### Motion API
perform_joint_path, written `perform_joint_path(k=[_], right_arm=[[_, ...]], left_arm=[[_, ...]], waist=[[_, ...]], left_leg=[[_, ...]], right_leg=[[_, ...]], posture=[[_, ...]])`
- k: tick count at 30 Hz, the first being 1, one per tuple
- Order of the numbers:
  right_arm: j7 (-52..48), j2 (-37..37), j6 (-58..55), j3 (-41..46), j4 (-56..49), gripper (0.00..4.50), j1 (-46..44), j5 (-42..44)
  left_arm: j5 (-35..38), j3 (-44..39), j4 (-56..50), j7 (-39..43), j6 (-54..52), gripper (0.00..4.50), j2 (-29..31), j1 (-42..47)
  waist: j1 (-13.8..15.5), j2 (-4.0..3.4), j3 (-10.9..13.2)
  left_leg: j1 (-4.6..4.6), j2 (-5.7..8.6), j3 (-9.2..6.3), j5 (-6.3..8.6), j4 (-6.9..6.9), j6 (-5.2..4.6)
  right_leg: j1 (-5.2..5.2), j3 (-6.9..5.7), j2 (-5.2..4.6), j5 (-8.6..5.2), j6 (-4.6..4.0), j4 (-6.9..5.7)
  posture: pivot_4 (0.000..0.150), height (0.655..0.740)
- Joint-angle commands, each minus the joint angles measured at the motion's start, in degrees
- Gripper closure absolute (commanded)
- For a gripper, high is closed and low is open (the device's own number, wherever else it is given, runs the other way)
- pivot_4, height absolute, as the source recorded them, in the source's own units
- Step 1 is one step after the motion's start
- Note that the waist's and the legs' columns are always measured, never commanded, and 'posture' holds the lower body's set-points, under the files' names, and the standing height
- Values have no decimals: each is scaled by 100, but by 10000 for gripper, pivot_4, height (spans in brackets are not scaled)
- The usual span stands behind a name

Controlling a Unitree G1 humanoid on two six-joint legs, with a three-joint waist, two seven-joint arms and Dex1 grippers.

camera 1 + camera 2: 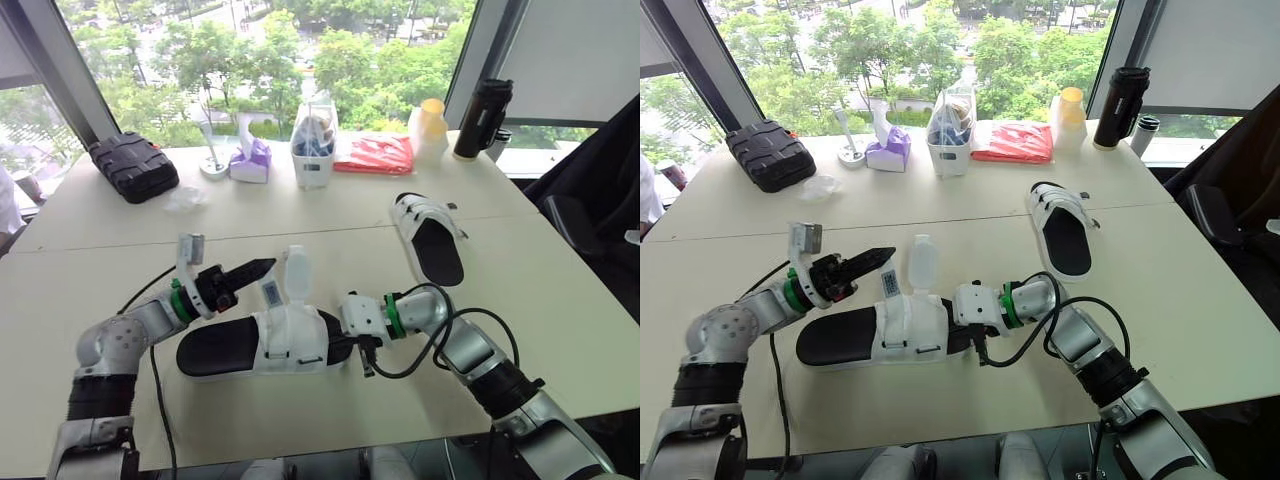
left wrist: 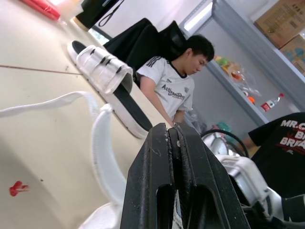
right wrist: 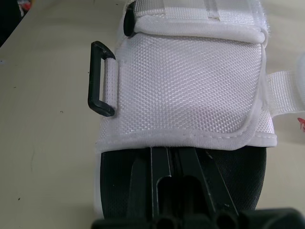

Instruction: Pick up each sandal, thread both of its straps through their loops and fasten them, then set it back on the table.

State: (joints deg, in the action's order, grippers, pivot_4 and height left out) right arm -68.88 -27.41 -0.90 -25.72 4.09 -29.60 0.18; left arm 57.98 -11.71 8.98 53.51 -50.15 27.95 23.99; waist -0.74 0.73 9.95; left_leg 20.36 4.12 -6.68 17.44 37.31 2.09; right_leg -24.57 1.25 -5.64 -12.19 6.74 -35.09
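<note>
Head camera, looking down on the pale beige worktop (image 1: 560, 330).

- Near sandal, black foam sole with white mesh upper (image 1: 262, 345): lies flat at 6 o'clock of the worktop, long axis running 9 to 3. Two white straps (image 1: 297, 275) stand up loose from its far edge, not through anything. The right wrist view shows a black plastic loop (image 3: 100, 78) on the side of the upper, with nothing in it.
- Left hand (image 1: 262, 267): above the worktop at 10 o'clock of the near sandal, tips aimed toward 3 and just beside the raised straps. Fingers pressed together, nothing between them.
- Right hand (image 3: 174, 151): at the 3 o'clock end of the near sandal, reaching in toward 9. Its black fingers lie together on the black footbed, tips up against the edge of the white upper. Cannot tell whether they nip any material.
- Second sandal, same black sole and white upper (image 1: 432, 240): flat on the worktop at 2 o'clock of the first, well apart from both hands.
- Far edge, 12 o'clock: black ribbed case (image 1: 133, 165), purple tissue box (image 1: 250, 160), red plastic packet (image 1: 375, 153), black flask (image 1: 482, 118).
- A person in a white printed shirt (image 2: 169, 88) sits beyond the worktop in the left wrist view.
</note>
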Motion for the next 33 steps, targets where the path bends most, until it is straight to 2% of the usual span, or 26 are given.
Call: perform_joint_path(k=[1,13,23,27,32,33], right_arm=[[-108,-115,-100,-166,-52,45000,145,-121],[-99,-145,-173,-174,-148,45000,186,-119],[-82,-144,-181,-174,-156,45000,192,-131],[-66,-135,-175,-179,-143,45000,190,-143],[-50,-139,-189,-190,-155,45000,185,-137],[-49,-141,-187,-188,-149,45000,181,-132]], left_arm=[[-333,104,367,365,238,44507,10,207],[-1250,338,1249,861,640,44507,-122,455],[-2107,848,1278,903,999,44507,-261,259],[-2419,1107,1052,996,1084,29979,-124,47],[-2870,1402,564,1289,1590,4107,329,-363],[-2964,1461,509,1362,1739,749,420,-420]], waist=[[1,0,0],[1,0,0],[9,1,-4],[0,-2,-8],[-39,-5,-14],[-41,-6,-14]], left_leg=[[0,0,0,0,0,0],[0,0,-1,0,0,0],[-1,0,-1,0,0,0],[-4,0,-1,1,-1,-1],[-10,-2,4,3,-7,-5],[-10,-3,4,4,-9,-6]], right_leg=[[0,0,0,0,0,0],[0,0,0,0,1,1],[1,-1,-1,0,1,1],[3,0,-1,0,1,1],[3,4,-1,0,1,2],[2,4,-1,0,1,4]], posture=[[1500,7400],[1500,7400],[1500,7400],[1500,7400],[1500,7400],[1500,7400]])
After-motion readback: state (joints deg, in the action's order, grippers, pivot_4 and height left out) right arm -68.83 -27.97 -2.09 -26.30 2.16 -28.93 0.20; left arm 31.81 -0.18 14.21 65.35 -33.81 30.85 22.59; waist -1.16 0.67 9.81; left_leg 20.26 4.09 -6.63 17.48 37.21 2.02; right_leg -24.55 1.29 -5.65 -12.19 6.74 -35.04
